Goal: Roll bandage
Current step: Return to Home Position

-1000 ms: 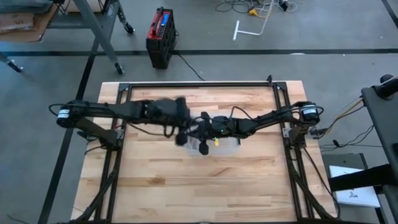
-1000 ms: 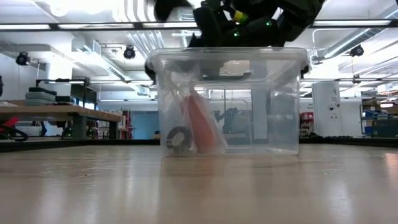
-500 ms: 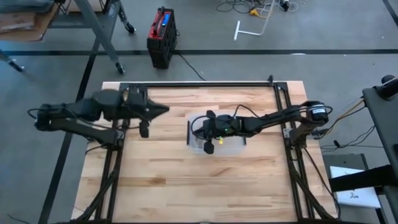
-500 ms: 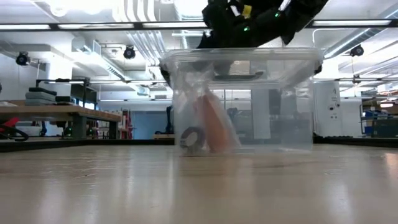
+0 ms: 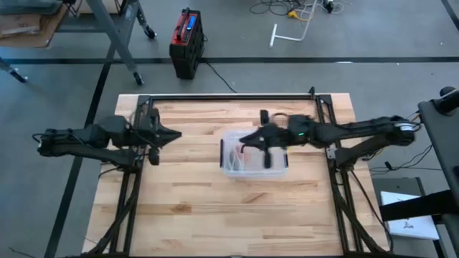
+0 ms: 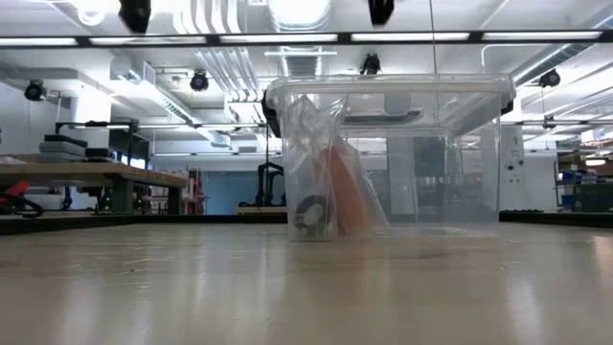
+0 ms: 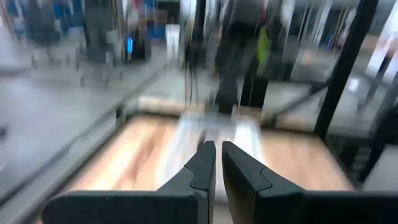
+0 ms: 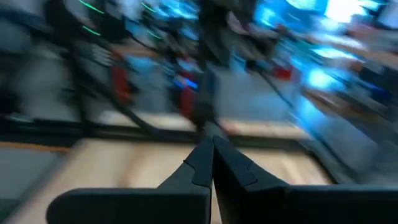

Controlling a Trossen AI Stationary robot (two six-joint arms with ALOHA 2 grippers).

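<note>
Found on table [image 6: 192, 287]: transparent bin [image 6: 450, 163], lid [image 6: 388, 88] seated, zip bag [image 6: 306, 134] with orange bandage [image 6: 347, 196] inside, against 1 wall. Nudged sideways within last 1 s. Beyond, left gripper [image 5: 174, 134] pulled clear, right gripper [image 5: 246, 139] lifted, over bin. Seen clenched on nothing at both wrists. Judged packed, homing pending.

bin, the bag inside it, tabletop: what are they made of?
Bin: clear rigid plastic, glossy. The room shows through its walls, and the rim looks moulded.
Bag: thin clear film, probably soft plastic. It creases around the orange roll.
Tabletop: wood, likely butcher-block. It shows pale glued strips with grain and a slight sheen.
</note>
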